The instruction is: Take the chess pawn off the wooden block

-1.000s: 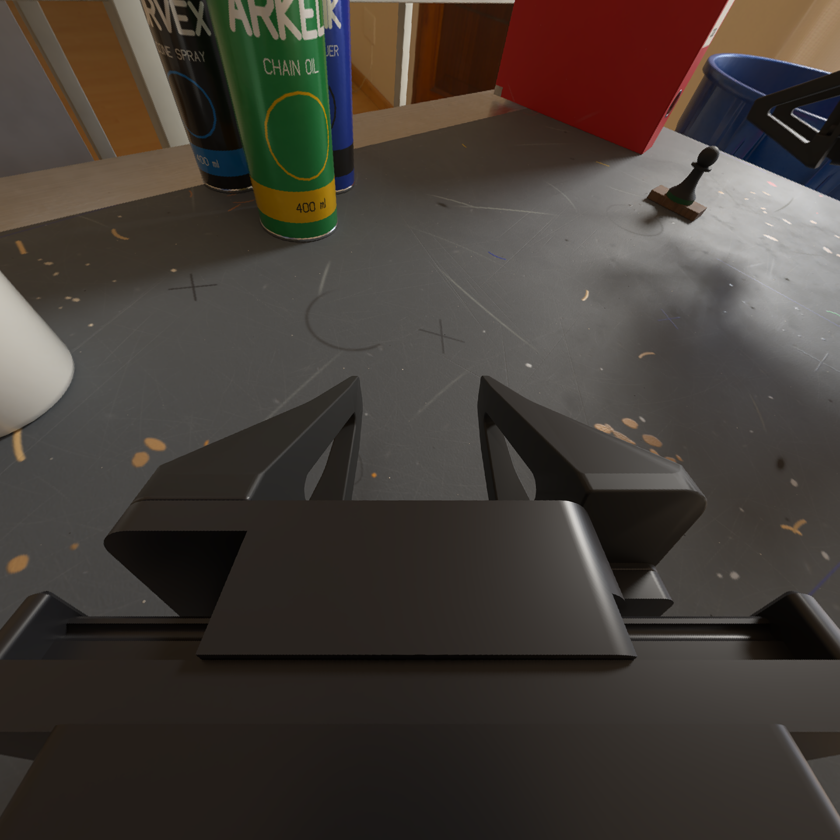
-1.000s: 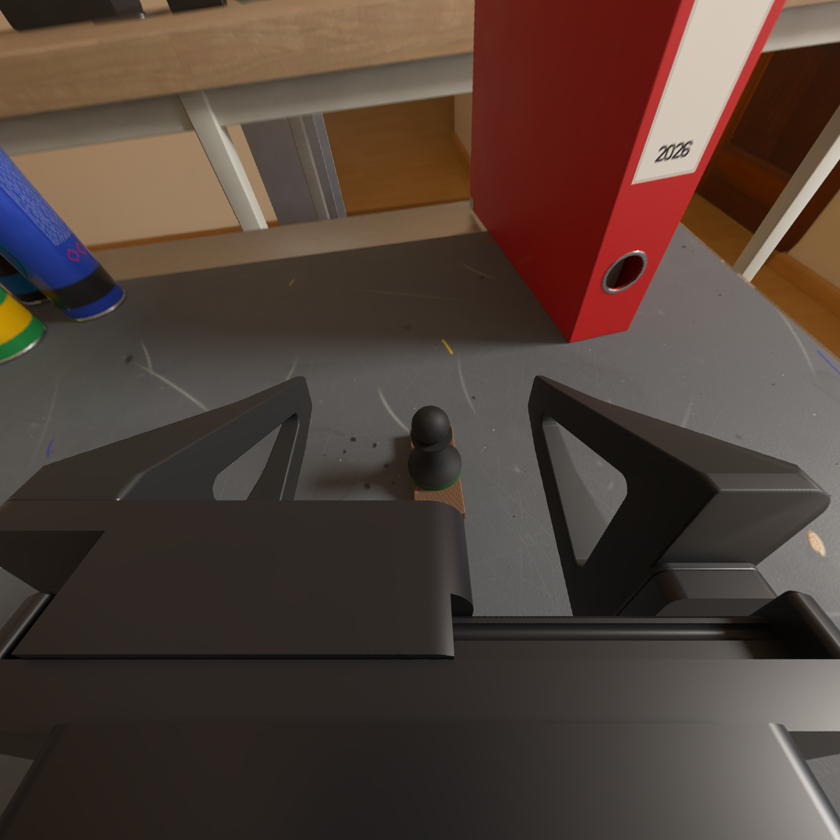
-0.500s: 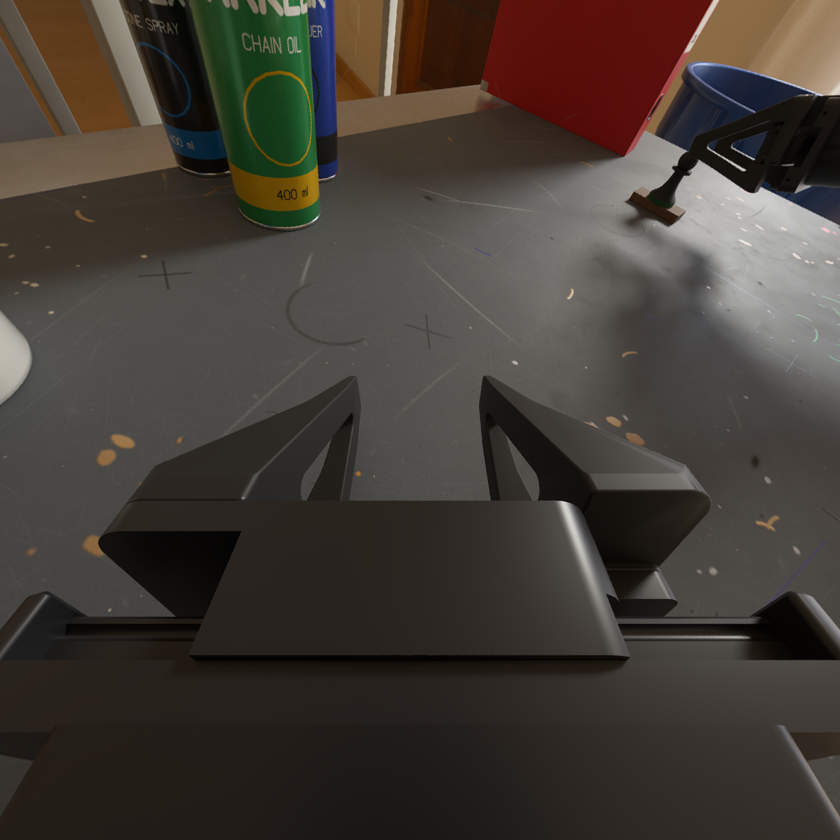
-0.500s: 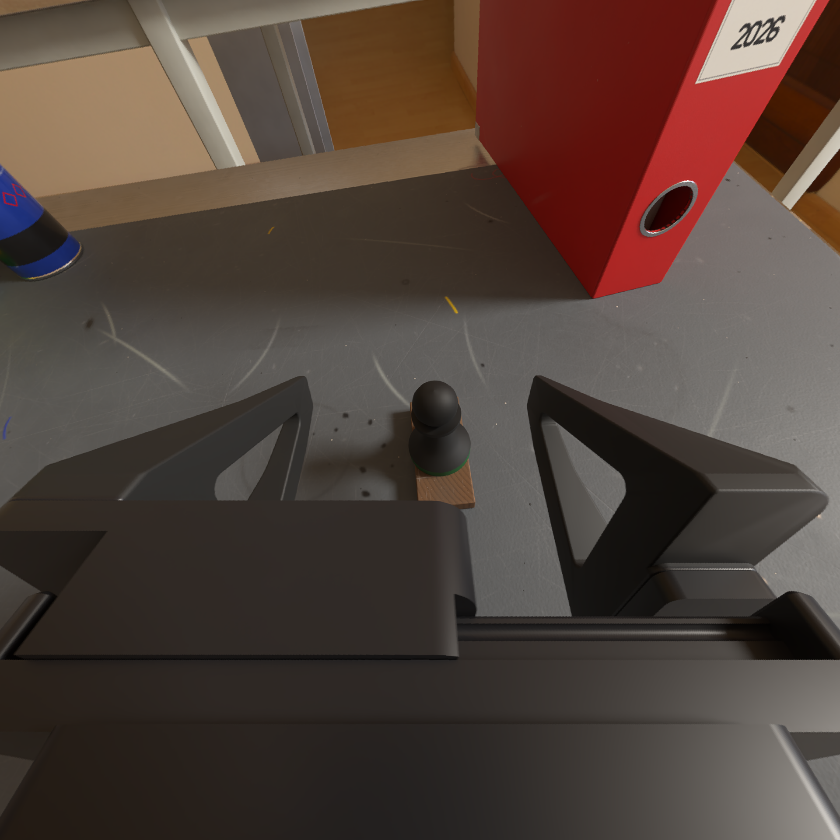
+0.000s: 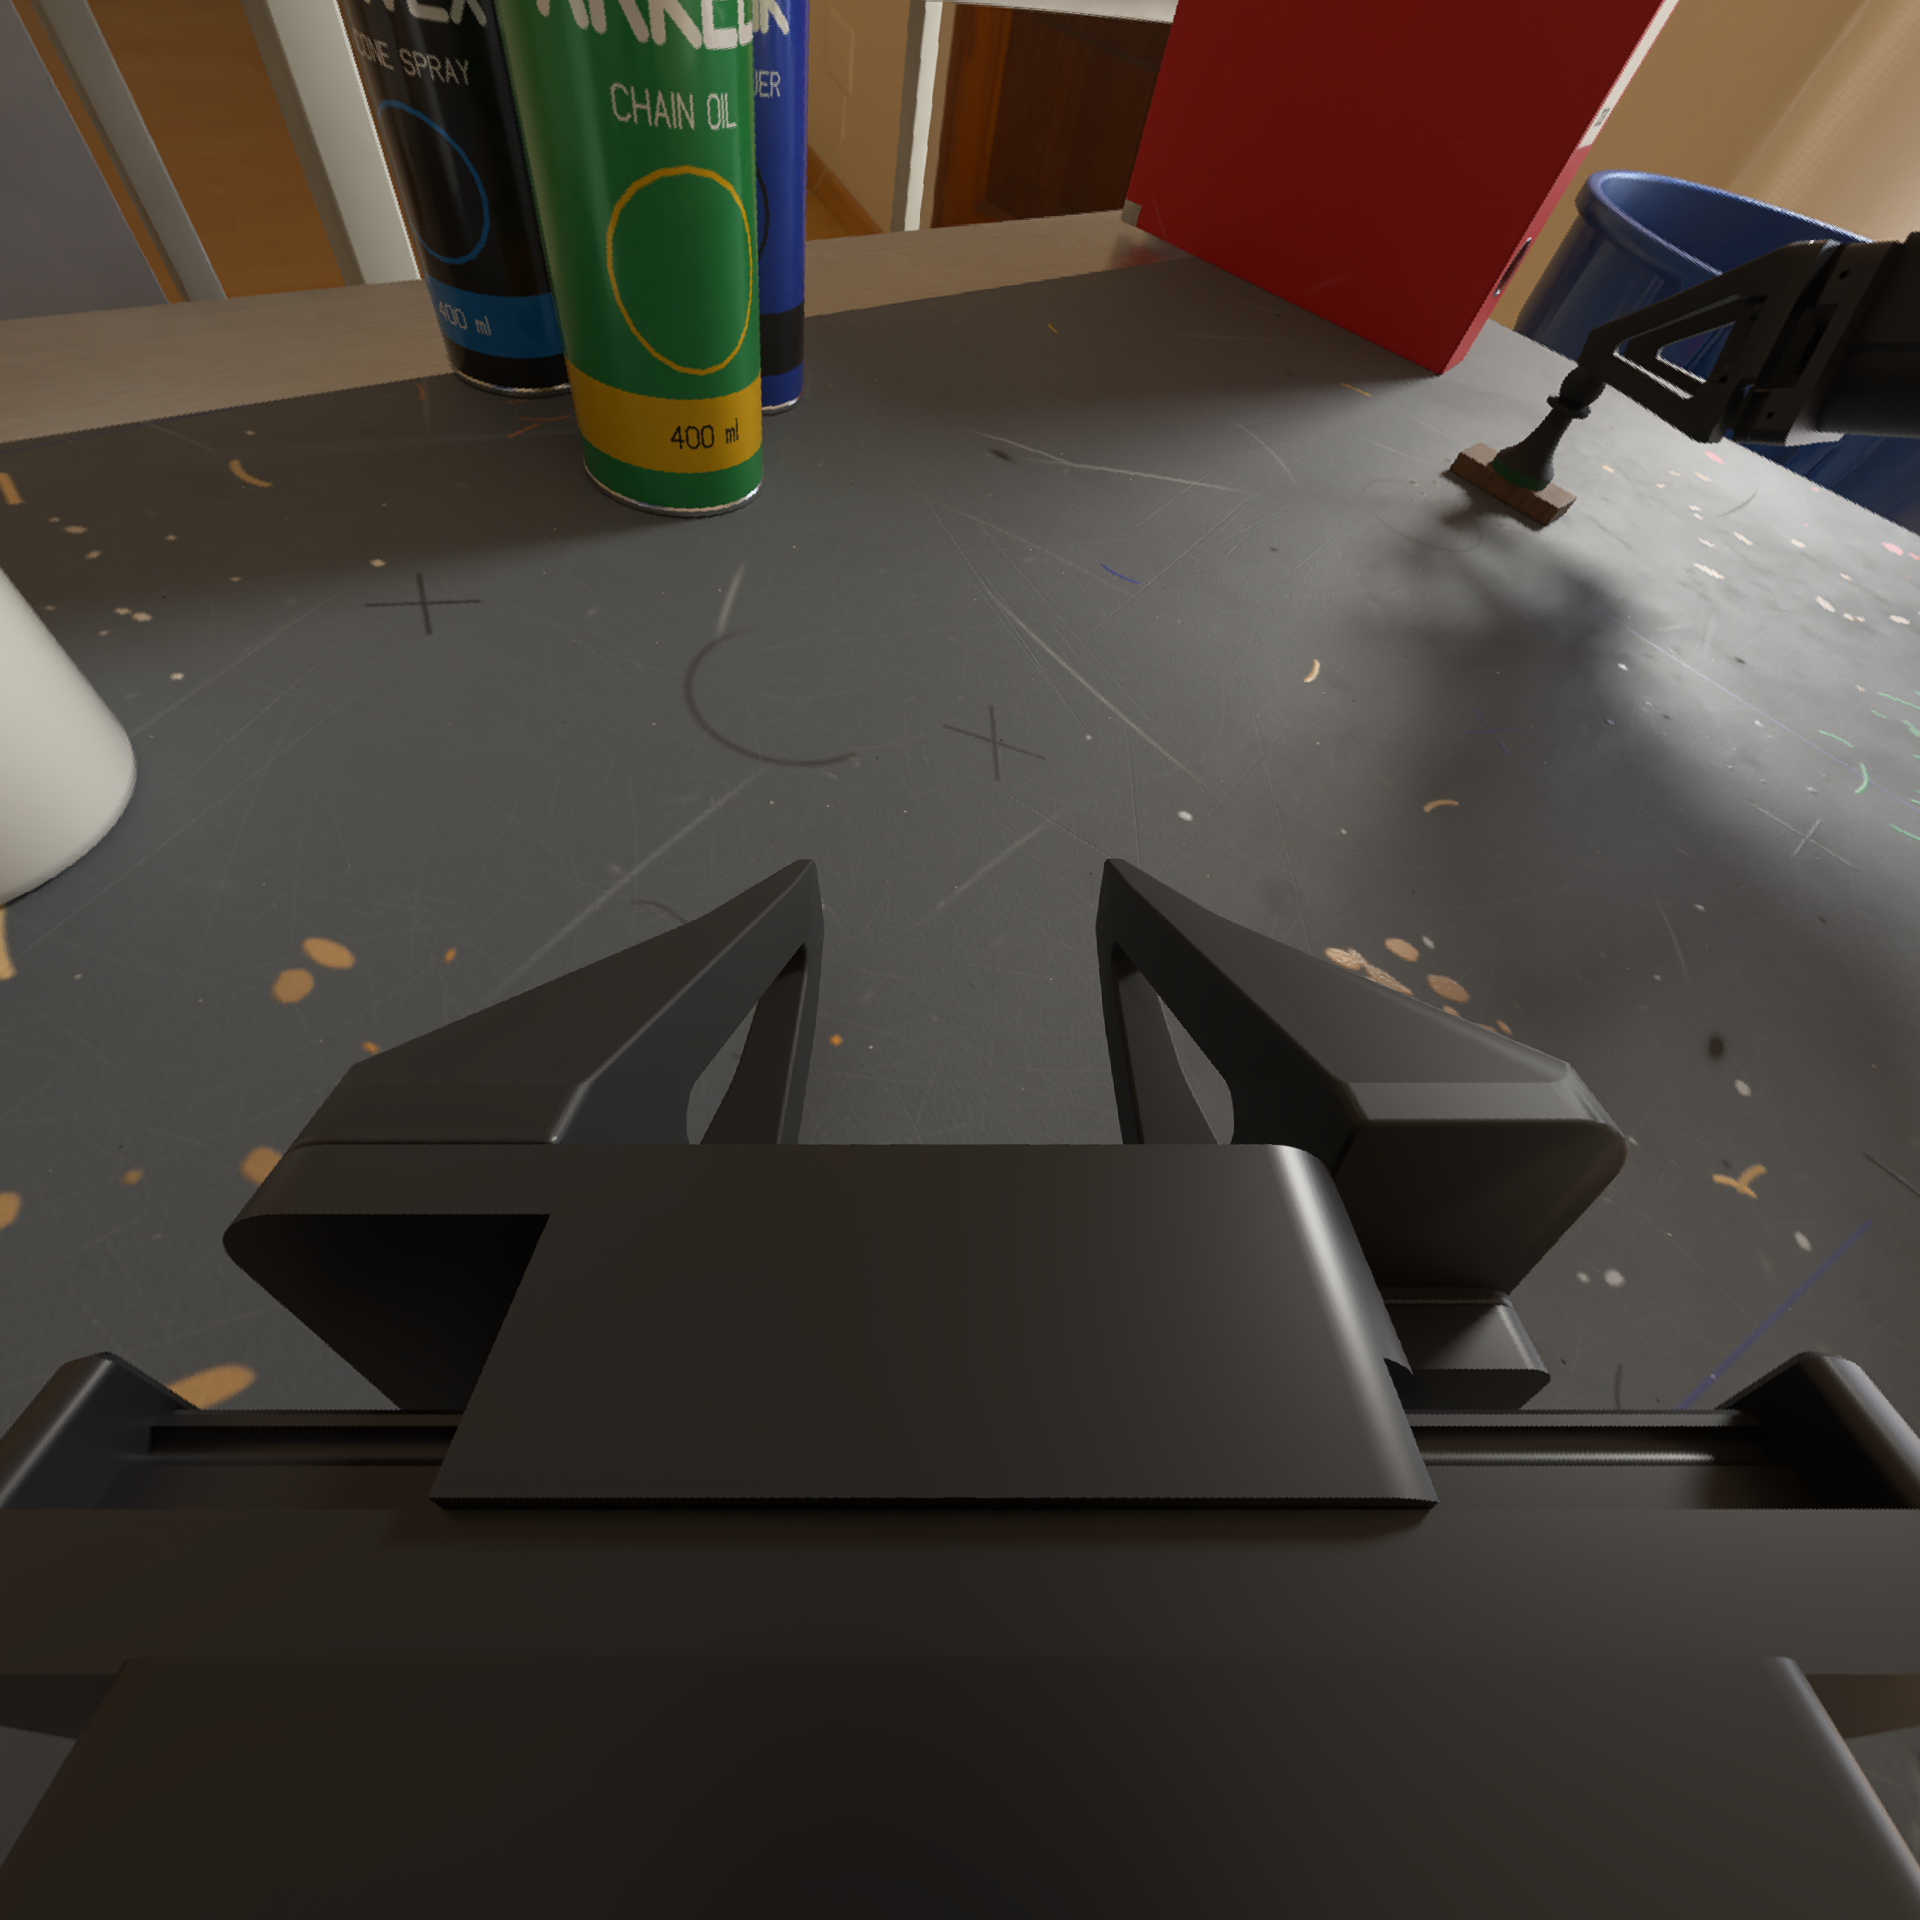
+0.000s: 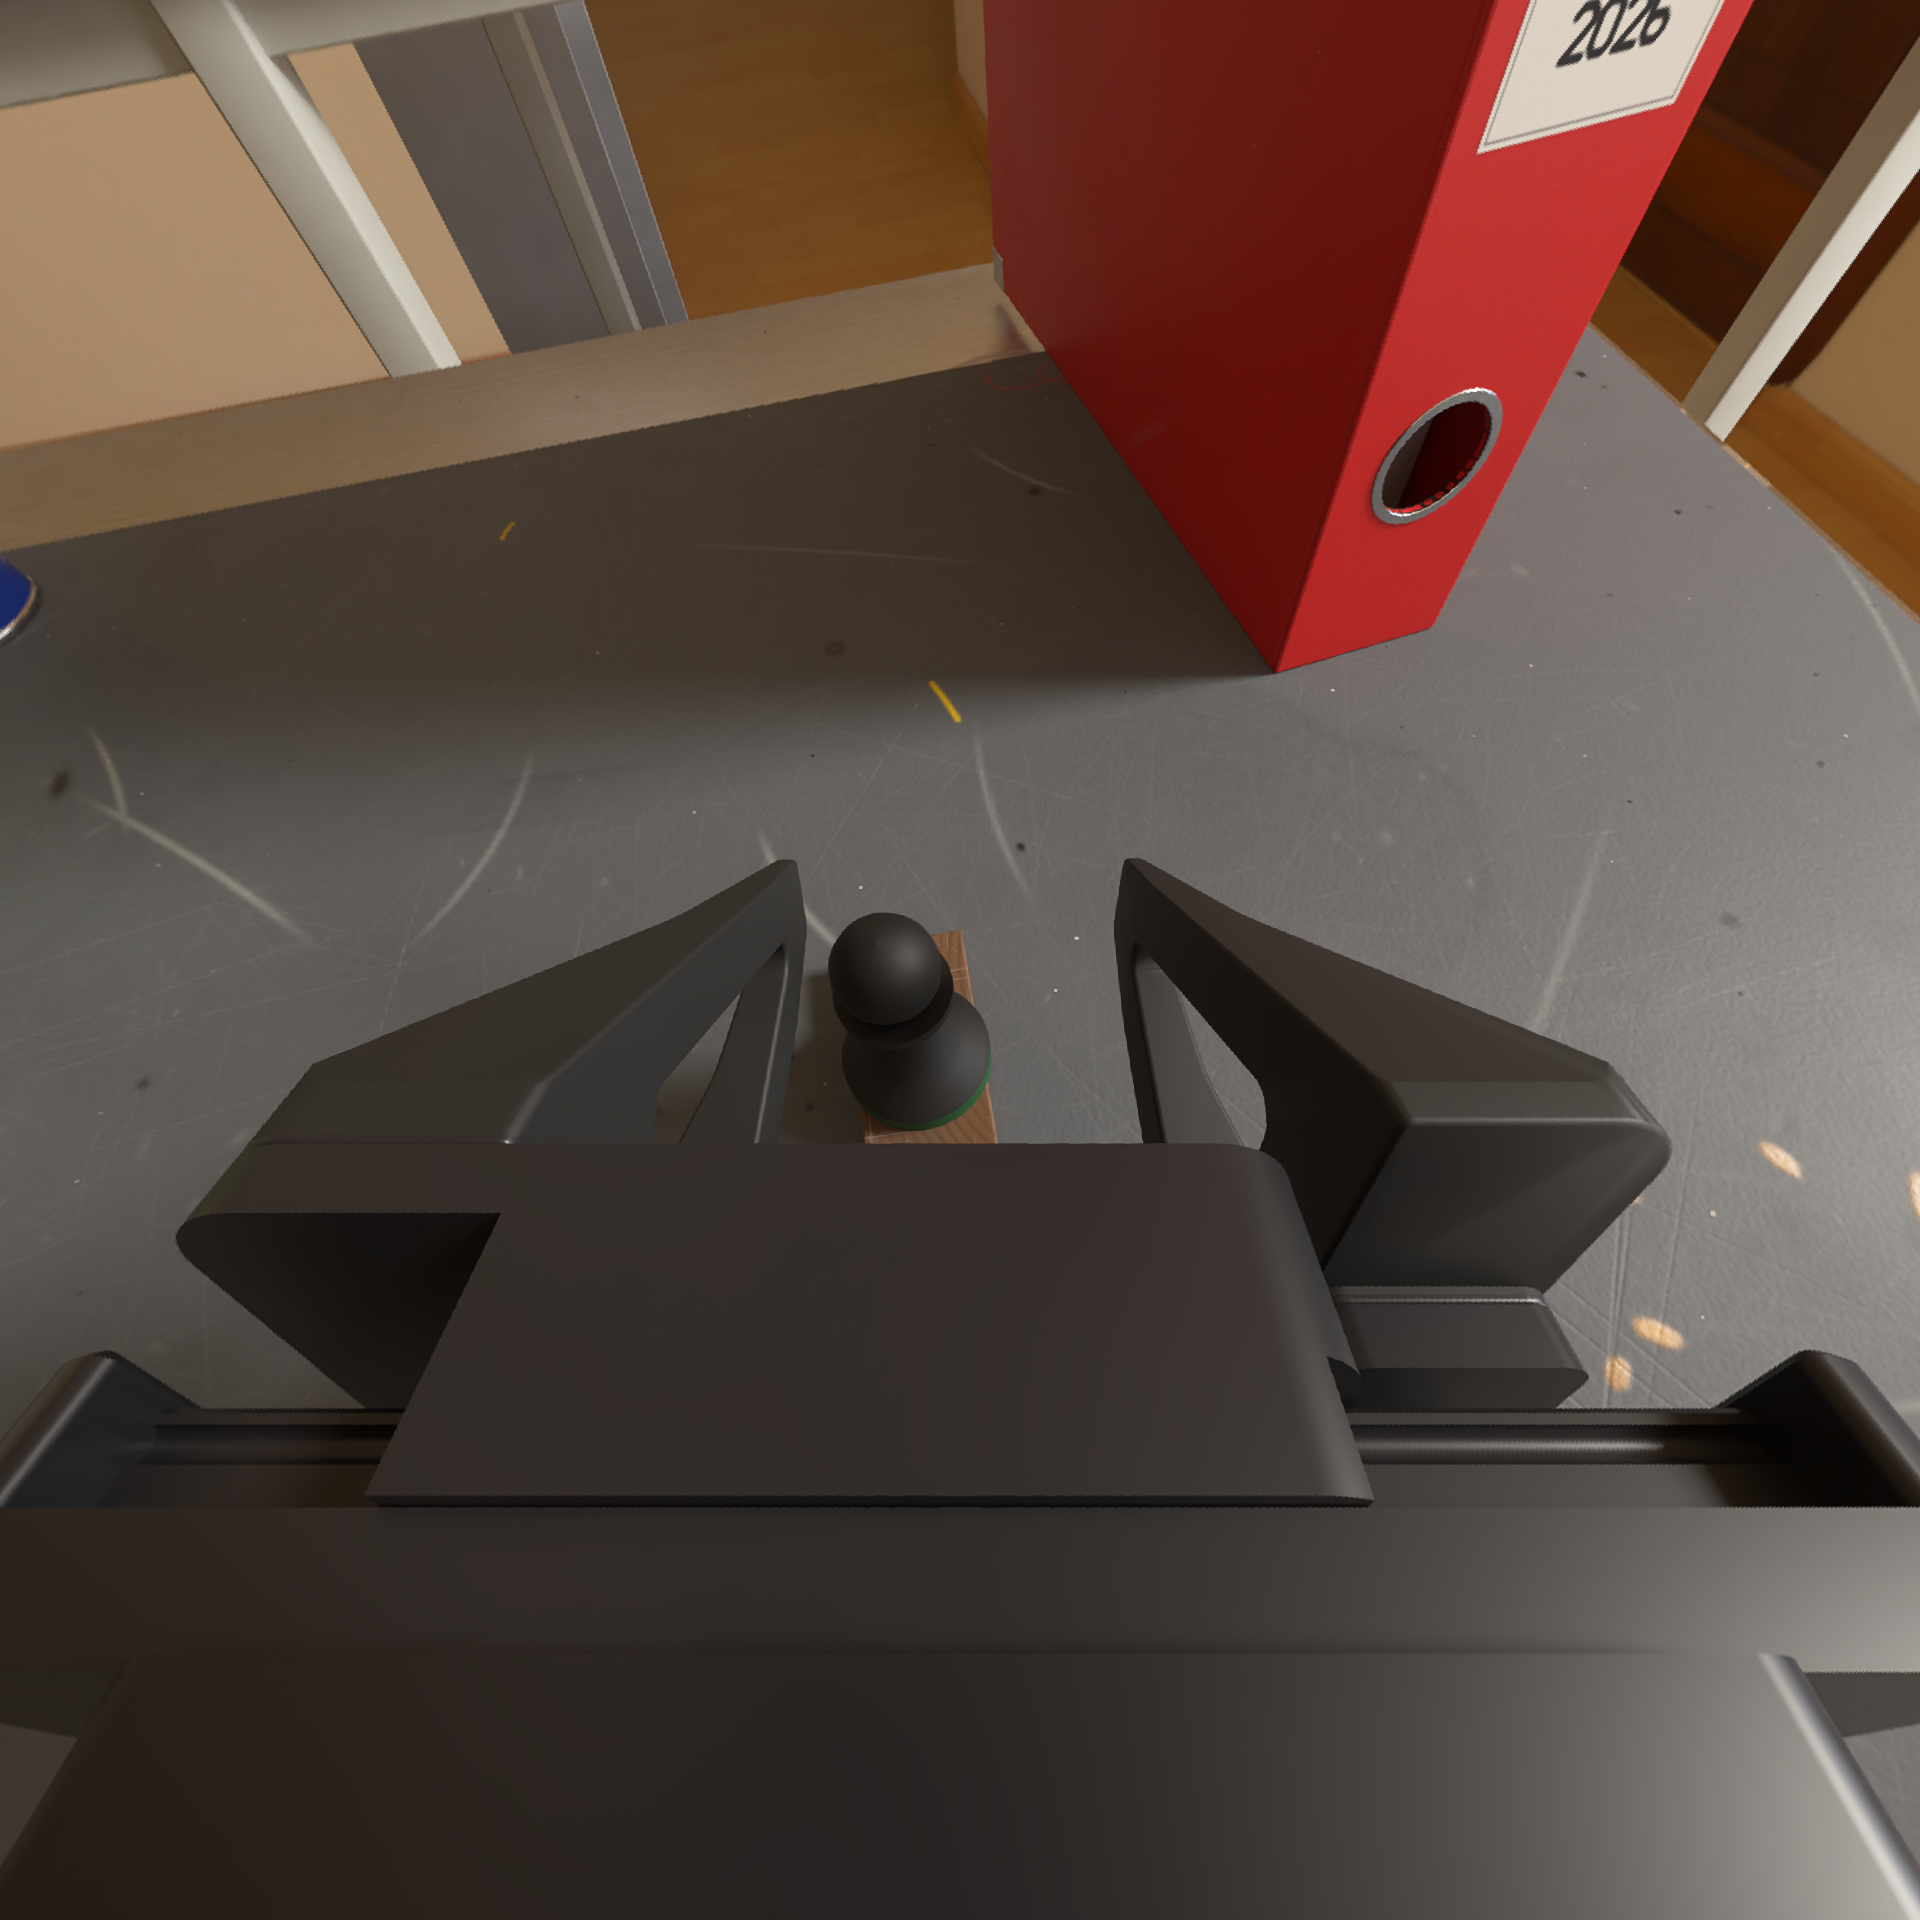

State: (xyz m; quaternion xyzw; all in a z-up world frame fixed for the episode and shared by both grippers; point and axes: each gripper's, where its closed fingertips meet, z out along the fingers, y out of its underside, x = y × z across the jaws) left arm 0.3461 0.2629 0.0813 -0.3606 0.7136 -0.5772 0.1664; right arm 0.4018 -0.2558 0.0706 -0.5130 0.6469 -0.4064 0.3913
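Between right gripper (image 6: 958,883) fingers: pawn (image 6: 906,1023) upright on block (image 6: 961,1117), fingers part-open, right one clear. Not gripped or lifted yet. Left gripper (image 5: 958,883) part-open, empty, at 8 o'clock, well apart.

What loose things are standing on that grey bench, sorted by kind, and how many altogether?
Spray cans: 3 (green spray can, black spray can, blue spray can)
Black chess pawn: 1
Small wooden block: 1
Red ring binder: 1
White rounded object, partly out of view: 1
Total: 7

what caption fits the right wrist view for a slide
Right gripper open around the black chess pawn standing on its wooden block, red binder behind.
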